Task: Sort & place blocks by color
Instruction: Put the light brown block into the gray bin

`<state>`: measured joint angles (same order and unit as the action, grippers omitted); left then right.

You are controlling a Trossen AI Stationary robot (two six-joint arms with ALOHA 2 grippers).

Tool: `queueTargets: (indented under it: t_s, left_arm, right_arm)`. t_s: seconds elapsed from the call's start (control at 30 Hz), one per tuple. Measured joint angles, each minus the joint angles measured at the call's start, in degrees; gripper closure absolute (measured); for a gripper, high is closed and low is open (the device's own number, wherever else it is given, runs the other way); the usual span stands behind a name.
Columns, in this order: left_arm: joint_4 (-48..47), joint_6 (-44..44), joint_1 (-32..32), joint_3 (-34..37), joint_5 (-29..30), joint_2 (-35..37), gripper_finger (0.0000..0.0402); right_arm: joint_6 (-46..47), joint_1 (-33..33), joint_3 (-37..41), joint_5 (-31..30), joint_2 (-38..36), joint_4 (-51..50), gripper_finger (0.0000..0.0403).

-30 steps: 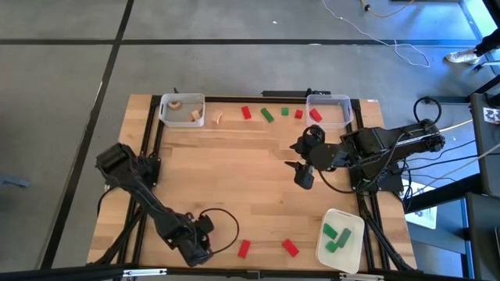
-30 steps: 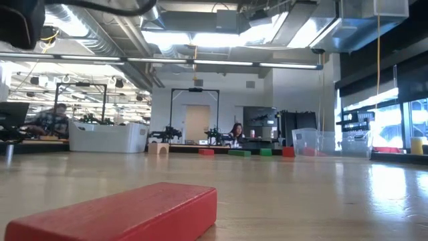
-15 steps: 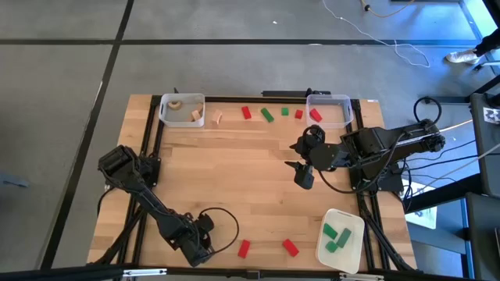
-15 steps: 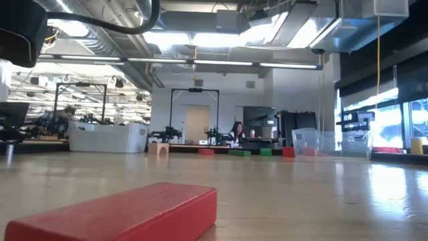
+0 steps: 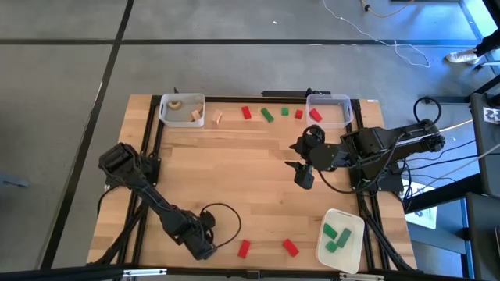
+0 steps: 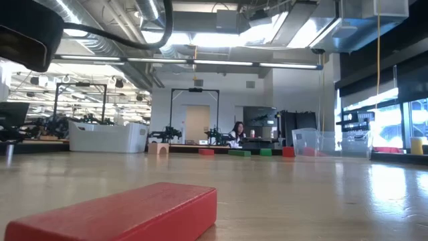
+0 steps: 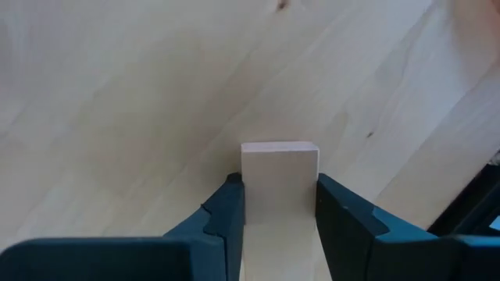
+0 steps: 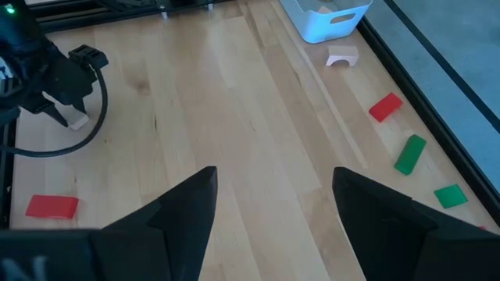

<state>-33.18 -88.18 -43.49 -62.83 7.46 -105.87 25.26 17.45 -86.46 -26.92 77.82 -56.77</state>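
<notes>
My left gripper [image 5: 201, 247] is near the table's near-left edge, shut on a tan block [image 7: 280, 164]; the right wrist view also shows this gripper [image 8: 72, 109] and its block [image 8: 78, 121]. My right gripper [image 5: 304, 173] hovers open over the right-centre of the table, touching nothing. Two red blocks [image 5: 244, 248] [image 5: 291, 247] lie flat by the near edge; one red block [image 6: 127, 211] fills the low view's foreground. Red [image 5: 246, 113] and green [image 5: 267, 115] blocks lie along the far edge. Green blocks [image 5: 337, 238] lie in the white tray. My left gripper pinches the tan block between its two fingers [image 7: 226, 211], which press its two long sides [image 7: 248, 187]. The fingers come from above, pointing down, and the block's end [image 7: 280, 152] sticks out past the fingertips. Whether the block is clear of the table, I cannot tell.
A white bin [image 5: 182, 109] at the far left holds tan pieces; another tan piece [image 5: 219, 118] lies beside it. A clear bin [image 5: 329, 108] at the far right holds a red block. The white tray [image 5: 353, 251] sits at the near-right corner. Bare wood lies mid-table.
My left gripper, now shut on the tan block, has shifted a little toward the table's right and far side.
</notes>
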Motion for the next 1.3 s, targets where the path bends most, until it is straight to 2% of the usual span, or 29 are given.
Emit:
queueTargets:
  t_s: [0.17,0.4,0.7,0.87,1.0,1.3]
  left_arm:
    - [-3.13,0.26,1.66,0.37,1.80,2.74,0.0285]
    - [-11.34,0.31,4.99,0.26,4.03,10.61,0.0285]
    - [-22.75,2.01,14.94,0.20,10.32,23.38,0.0285]
    - [-25.98,9.13,24.79,0.18,11.51,30.85,0.0286]
    - [-26.61,18.27,34.86,0.09,12.65,35.13,0.0286]
    - [-24.15,38.93,61.47,0.04,12.88,36.39,0.0286]
  right_arm:
    - [-0.02,0.01,0.00,0.00,0.00,0.00,0.0148]
    - [-0.19,0.00,0.00,-0.07,0.00,0.02,0.0148]
    - [-0.25,0.00,0.00,-0.47,0.00,0.08,0.0148]
    - [-0.26,-0.02,0.00,-0.61,0.00,0.17,0.0148]
    - [-0.27,-0.02,0.00,-1.97,0.00,0.27,0.0148]
    - [-0.28,-0.04,0.00,-4.96,0.00,0.39,0.0148]
